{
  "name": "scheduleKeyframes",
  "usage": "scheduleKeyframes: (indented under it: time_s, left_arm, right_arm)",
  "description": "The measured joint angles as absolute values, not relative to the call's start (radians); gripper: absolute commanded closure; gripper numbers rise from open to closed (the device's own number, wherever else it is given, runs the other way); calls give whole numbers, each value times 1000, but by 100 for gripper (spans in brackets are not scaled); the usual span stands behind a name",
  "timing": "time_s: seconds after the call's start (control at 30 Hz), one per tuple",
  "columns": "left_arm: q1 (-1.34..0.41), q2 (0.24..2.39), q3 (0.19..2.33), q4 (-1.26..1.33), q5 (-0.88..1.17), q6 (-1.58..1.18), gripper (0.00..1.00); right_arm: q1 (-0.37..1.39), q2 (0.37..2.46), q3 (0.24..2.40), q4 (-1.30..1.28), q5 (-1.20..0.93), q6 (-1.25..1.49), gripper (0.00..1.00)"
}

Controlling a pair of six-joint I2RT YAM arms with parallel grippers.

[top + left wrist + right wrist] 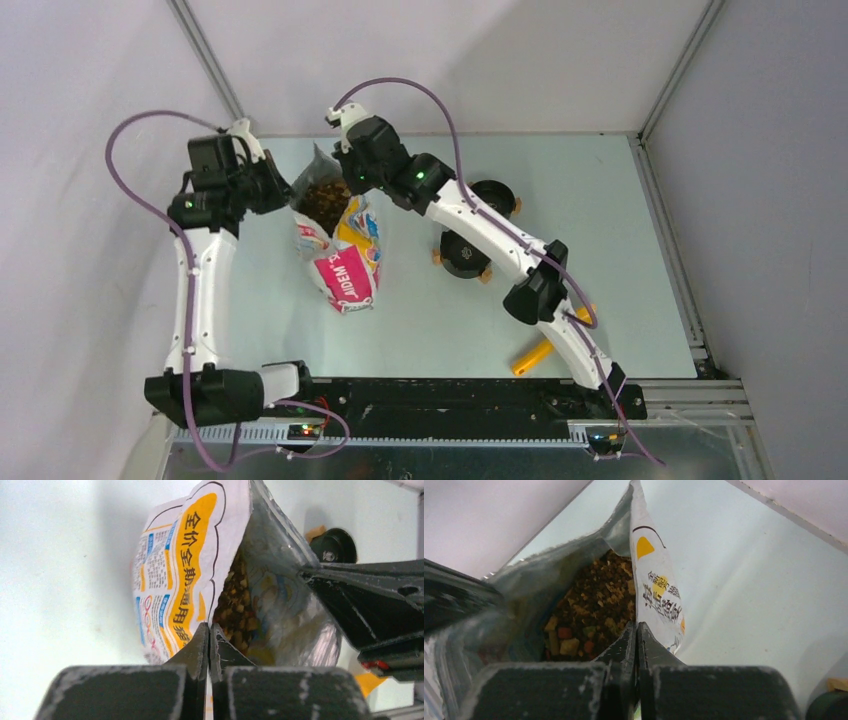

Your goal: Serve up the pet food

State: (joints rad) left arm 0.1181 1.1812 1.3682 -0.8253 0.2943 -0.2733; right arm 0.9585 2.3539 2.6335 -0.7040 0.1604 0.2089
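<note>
The pet food [322, 199] is a pile of brown and tan kibble inside an open white-yellow-pink bag [345, 262] standing on the table. It shows in the left wrist view [235, 605] and the right wrist view [594, 611]. My left gripper [280, 190] is shut on the bag's left rim [210, 582]. My right gripper [347, 172] is shut on the bag's right rim [638, 587]. The two grippers hold the bag's mouth spread open.
Two black bowls with tan feet stand right of the bag: one near [462, 252], one farther back [493, 196], partly behind the right arm. A yellow scoop [541, 350] lies near the table's front edge under the right arm.
</note>
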Motion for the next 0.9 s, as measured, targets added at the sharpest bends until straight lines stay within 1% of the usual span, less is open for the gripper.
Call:
scheduleKeyframes:
  time_s: [0.1,0.2,0.37,0.43,0.47,0.53,0.57,0.6,0.63,0.67,0.73,0.8,0.9]
  left_arm:
    - [113,1245,1543,-949,262,-207,100]
    - [81,1253,1676,-995,196,-139,100]
    - [19,1212,1757,-1079,117,-17,100]
    - [19,1208,1752,-1106,114,4,77]
    - [19,1208,1744,-1108,115,8,58]
    - [19,1208,1720,-1103,128,9,44]
    - [18,1208,1704,-1097,143,-4,42]
    - [17,1208,1697,-1091,154,0,40]
    - [14,1212,1697,-1087,171,5,39]
    - [7,1219,1701,-1080,192,11,39]
    - [-17,1251,1738,-1077,235,35,37]
    - [-43,1308,1790,-1057,283,65,36]
    - [-69,1399,1835,-1020,342,120,32]
  right_arm:
    - [940,2306,2592,-736,123,187,100]
    - [931,2220,2503,-786,108,164,100]
    - [955,2034,2286,-852,126,139,100]
    - [957,1977,2231,-883,132,134,100]
    - [956,1958,2215,-899,132,134,100]
    - [950,1935,2200,-919,131,133,100]
    - [947,1931,2199,-923,128,130,100]
    - [944,1931,2199,-925,126,130,92]
    - [942,1931,2200,-925,123,128,87]
    - [939,1931,2201,-926,120,126,79]
    - [936,1931,2218,-916,118,123,73]
    - [934,1932,2252,-899,116,122,70]
    - [931,1932,2294,-865,110,121,69]
